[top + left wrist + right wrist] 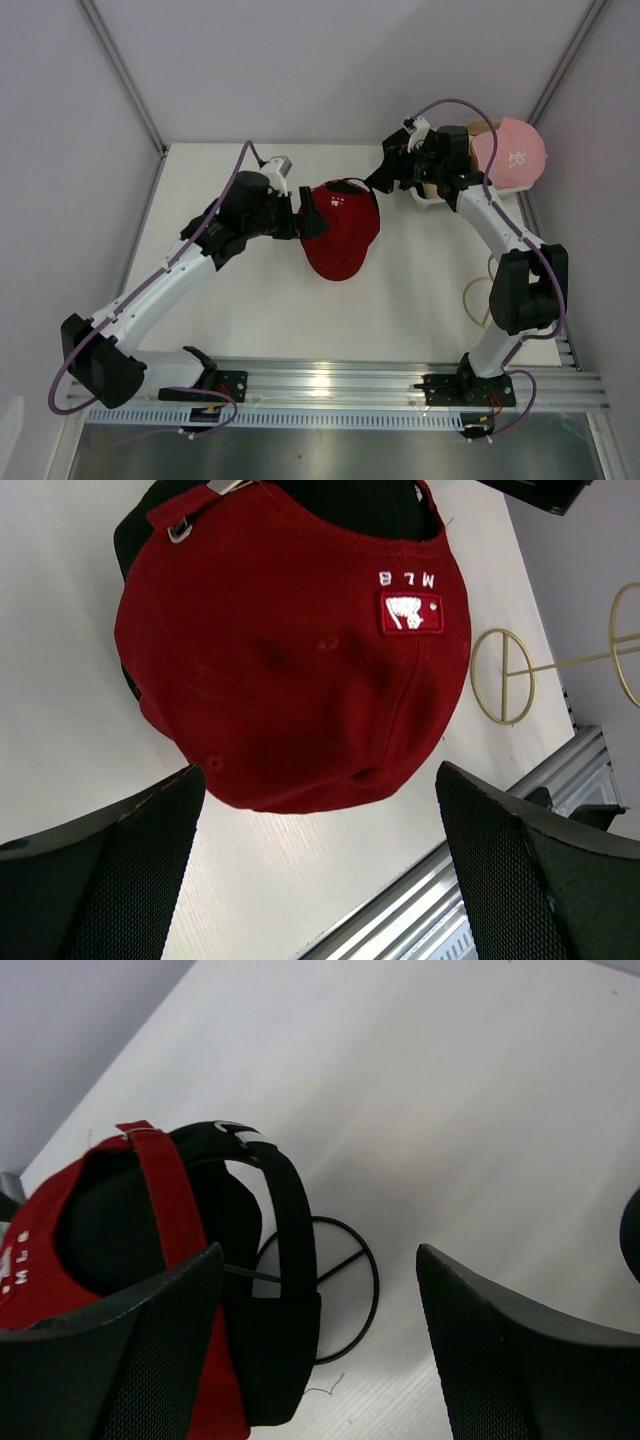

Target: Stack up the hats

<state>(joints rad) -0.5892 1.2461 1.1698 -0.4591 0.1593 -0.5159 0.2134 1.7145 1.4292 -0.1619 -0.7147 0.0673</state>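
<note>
A red baseball cap point(340, 232) sits mid-table over a black hat point(345, 187) whose edge shows at its far side. My left gripper point(304, 215) is open and empty at the cap's left side. In the left wrist view the red cap point(290, 660) with its MLB patch fills the space ahead of the open left gripper point(320, 770). My right gripper point(384, 178) is open and empty at the cap's far right. The right wrist view shows the red cap point(40, 1260) and the black hat's strap point(290, 1220) by the open right gripper point(320, 1250). A pink hat point(512, 152) lies on a tan hat point(484, 128) at back right.
A white basket point(428, 197) under the pink and tan hats is mostly hidden by my right arm. A gold wire stand point(472, 298) lies at the right, also in the left wrist view point(505, 665). A black wire ring base point(350, 1290) stands under the stacked hats.
</note>
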